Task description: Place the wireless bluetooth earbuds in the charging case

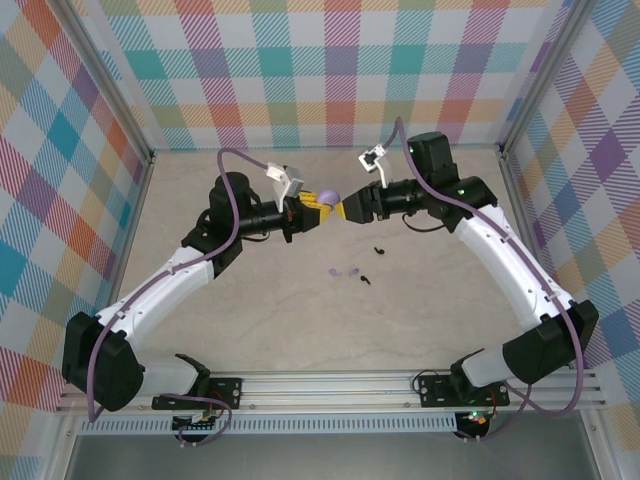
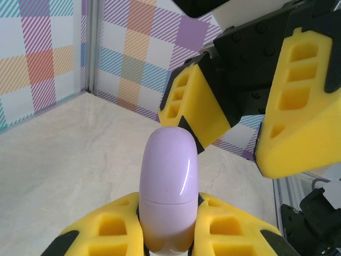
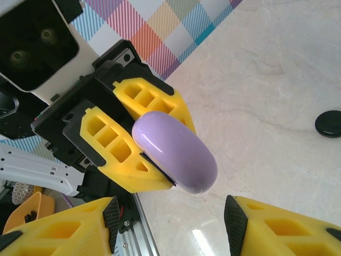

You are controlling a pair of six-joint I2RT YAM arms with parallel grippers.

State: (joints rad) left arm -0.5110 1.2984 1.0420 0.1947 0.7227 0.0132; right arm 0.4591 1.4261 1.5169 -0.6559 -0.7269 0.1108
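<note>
Step in hand, as judged: getting the lilac charging case open; no earbud is seated yet.

- Left gripper point(image 1: 318, 205): jaws pinch the lilac charging case point(image 2: 169, 181) by its lower half. The rounded upper half stands proud of the fingertips. A seam runs around the body and the lid looks shut.
- Right gripper point(image 3: 171, 205): jaws spread, holding nothing. It faces the left gripper nose to nose, and the free end of the case lies just ahead of its fingertips, roughly centred on the gap. No contact can be made out.
- Lilac earbuds point(image 1: 343, 271): two small pale specks on the table point(image 1: 420, 320), below the meeting jaws and well apart from both.
- Black earbuds point(image 1: 364, 279): small dark specks near the lilac pair, also on the table. They are too small to tell their pose.

Next move, as judged: the right jaws must advance over the exposed half and close above the seam only. The left gripper must hold firm meanwhile, so that the lid can be levered up.
</note>
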